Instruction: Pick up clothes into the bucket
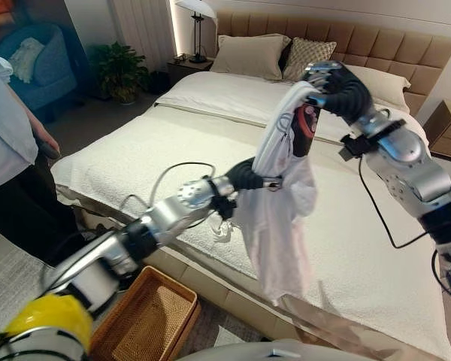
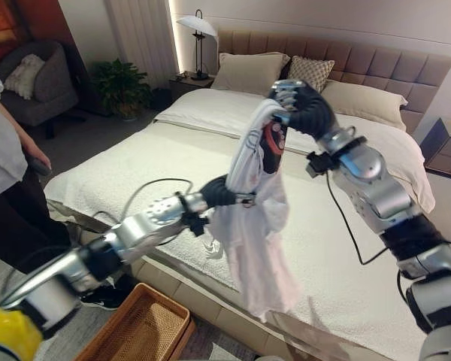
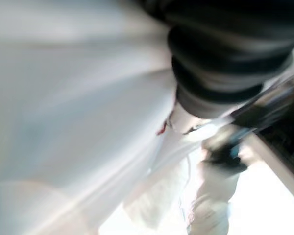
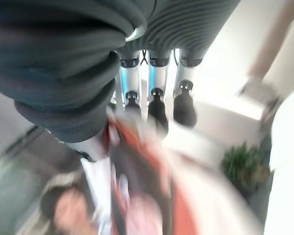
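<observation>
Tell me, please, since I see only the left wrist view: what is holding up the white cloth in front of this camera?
Observer: The right robot hand grips the white garment by its top, high above the bed, so the garment hangs free.
Operator: Where is the basket, please?
Observer: The wicker basket sits on the floor beside the bed, lower than the hanging garment and to the robot's left of it, not beneath it.
Operator: Is anyone nearby?
Observer: Yes, a person stands by the bed on the robot's left.
</observation>
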